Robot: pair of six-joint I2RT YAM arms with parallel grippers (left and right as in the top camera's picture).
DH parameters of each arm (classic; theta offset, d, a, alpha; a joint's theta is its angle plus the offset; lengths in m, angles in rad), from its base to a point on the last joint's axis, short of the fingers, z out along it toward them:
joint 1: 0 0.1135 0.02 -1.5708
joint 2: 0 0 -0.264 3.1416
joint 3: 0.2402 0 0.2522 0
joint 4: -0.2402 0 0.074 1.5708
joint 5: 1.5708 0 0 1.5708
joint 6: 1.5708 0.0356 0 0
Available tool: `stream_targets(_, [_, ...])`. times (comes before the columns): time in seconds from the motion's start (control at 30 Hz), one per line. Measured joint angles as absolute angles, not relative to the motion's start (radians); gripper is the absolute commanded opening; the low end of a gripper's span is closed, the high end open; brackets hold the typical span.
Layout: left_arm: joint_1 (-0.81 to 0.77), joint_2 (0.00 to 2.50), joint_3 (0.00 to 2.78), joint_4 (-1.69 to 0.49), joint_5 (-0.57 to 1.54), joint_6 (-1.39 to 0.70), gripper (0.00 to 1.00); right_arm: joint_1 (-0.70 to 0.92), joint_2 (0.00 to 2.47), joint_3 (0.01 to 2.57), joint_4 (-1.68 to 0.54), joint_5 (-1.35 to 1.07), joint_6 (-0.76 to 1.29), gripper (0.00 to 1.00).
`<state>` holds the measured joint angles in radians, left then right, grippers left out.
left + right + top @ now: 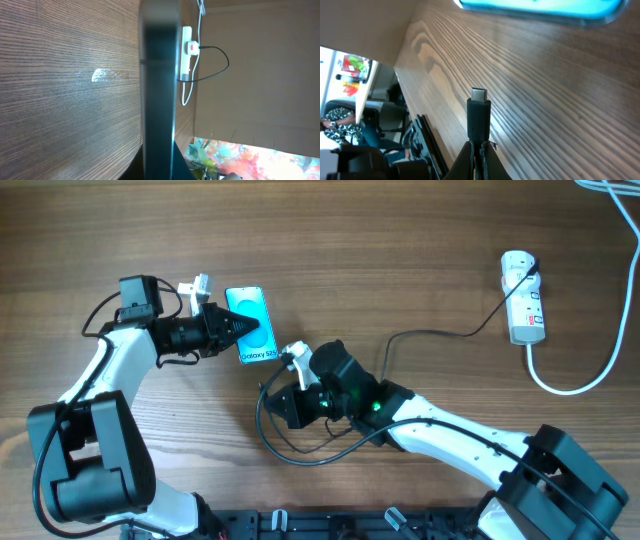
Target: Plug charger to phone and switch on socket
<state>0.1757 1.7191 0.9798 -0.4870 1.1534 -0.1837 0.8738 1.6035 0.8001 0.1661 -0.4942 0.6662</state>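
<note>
The phone (250,324) with a teal-blue screen and a white text band lies left of centre. My left gripper (232,328) is shut on it; in the left wrist view the phone (159,85) shows edge-on between the fingers. My right gripper (290,383) sits just right of and below the phone, shut on the charger tip (479,112), whose metal plug end points toward the phone's edge (540,10) with a gap between. The black cable (440,335) runs to the white socket (522,298) at the far right, where its black plug is inserted. The socket also shows in the left wrist view (187,52).
A thick white cord (590,380) loops from the socket along the right edge and off the top right. A slack loop of black cable (300,450) lies under the right arm near the table's front edge. A black rail (300,525) runs along the front.
</note>
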Motion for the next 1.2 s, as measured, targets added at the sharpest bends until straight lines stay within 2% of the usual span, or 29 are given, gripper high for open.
stream_targets(0.27, [0.164,1.719,0.98,-0.487,1.153,-0.178,0.04,0.874,1.604,0.8,0.186,-0.484,0.666,0.04])
stream_targets(0.63, [0.123,1.719,0.98,-0.478,1.153,-0.158,0.04,0.875,1.604,0.8,0.187,-0.312,0.689,0.05])
stream_targets(1.2, [0.123,1.719,0.98,-0.474,1.158,-0.158,0.06,0.877,1.604,0.8,0.184,-0.286,0.731,0.04])
